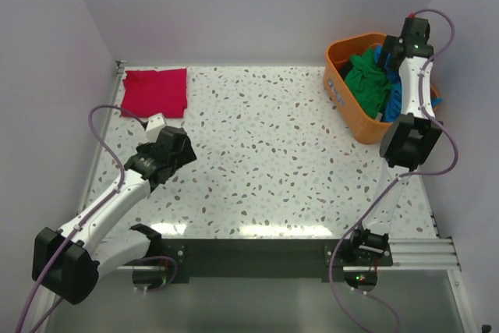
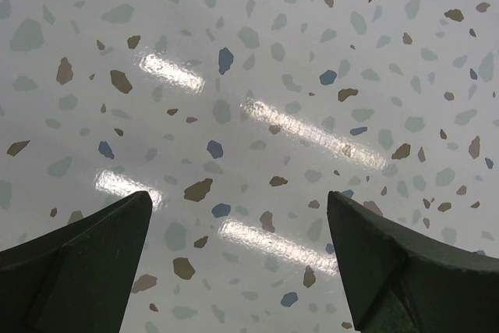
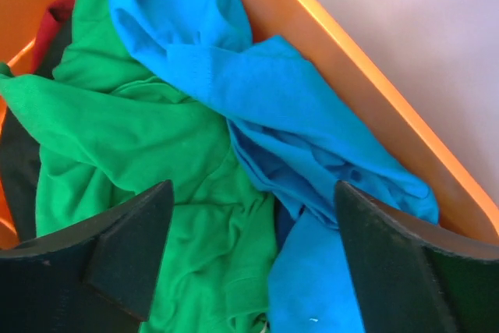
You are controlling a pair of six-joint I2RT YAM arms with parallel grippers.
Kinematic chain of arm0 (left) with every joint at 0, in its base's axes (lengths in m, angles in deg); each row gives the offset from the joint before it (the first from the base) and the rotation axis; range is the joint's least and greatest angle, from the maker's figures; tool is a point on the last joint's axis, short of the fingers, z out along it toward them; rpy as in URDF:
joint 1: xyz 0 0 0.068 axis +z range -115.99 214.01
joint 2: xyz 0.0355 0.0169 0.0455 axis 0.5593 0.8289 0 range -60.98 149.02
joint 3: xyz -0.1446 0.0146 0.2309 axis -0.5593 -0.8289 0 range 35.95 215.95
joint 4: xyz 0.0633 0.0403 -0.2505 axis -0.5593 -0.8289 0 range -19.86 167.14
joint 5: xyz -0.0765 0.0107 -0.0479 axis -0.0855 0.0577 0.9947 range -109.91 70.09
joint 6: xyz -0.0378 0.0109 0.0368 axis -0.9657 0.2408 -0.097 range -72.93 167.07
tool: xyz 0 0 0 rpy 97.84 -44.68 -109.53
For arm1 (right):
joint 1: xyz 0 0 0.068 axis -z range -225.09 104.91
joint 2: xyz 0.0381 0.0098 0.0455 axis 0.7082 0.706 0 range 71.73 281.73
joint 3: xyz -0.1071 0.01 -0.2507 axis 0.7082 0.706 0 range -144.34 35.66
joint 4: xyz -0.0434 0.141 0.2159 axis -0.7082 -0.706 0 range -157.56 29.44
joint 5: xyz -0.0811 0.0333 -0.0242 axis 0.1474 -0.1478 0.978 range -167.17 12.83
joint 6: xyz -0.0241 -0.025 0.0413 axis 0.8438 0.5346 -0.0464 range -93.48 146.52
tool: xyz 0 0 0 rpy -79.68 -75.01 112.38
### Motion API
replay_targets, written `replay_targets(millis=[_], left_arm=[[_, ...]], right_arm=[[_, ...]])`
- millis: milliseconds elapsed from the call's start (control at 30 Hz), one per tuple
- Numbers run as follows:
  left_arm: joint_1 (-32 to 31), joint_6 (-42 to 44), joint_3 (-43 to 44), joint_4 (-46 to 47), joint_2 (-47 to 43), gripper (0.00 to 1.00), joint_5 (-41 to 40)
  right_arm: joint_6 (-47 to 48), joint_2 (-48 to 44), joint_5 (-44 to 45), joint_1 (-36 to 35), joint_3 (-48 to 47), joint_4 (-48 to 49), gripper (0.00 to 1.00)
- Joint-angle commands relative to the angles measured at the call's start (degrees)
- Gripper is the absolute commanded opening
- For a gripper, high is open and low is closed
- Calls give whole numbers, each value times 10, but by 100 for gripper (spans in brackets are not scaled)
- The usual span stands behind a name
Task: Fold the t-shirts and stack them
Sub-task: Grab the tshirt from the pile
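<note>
With our right hand [image 3: 253, 189] open above the blue t-shirt [image 3: 234, 76] and green t-shirt [image 3: 132, 138] in the orange bin [image 3: 343, 60], we should pinch one shirt only, while our left hand [image 2: 238, 196] hovers open over the surface [image 2: 249, 52].

Glossy speckled table [image 1: 257, 154], soft cloth t-shirts [image 3: 156, 138], smooth plastic bin [image 1: 348, 108]

This looks like a robotics lab cell rather than a home. A speckled, terrazzo-pattern desk [image 1: 265, 161] is boxed in by bare pale walls [image 1: 234, 5]. The left arm [image 1: 109, 208] and right arm [image 1: 413, 91] are bolted to a metal rail [image 1: 413, 251] at the near edge and trail purple cables [image 1: 94, 125]. An orange bin [image 1: 347, 111] of crumpled t-shirts [image 3: 156, 138] sits under the right jaws, and a folded red t-shirt [image 1: 154, 91] lies beyond the left jaws.
</note>
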Motion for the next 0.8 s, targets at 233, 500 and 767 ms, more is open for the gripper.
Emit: replay_targets(millis=[233,500,767], left_arm=[[-2,9,27,19,9,100,-38],[-2,7,27,26,-7,100,-33],[-2,10,24,29,-6,100,-37]], right_arm=[[26,-5,9,0,-27,-6,41],[75,-27,65,-1,46,-33,49],[68,-31,83,0,89,-6,19]])
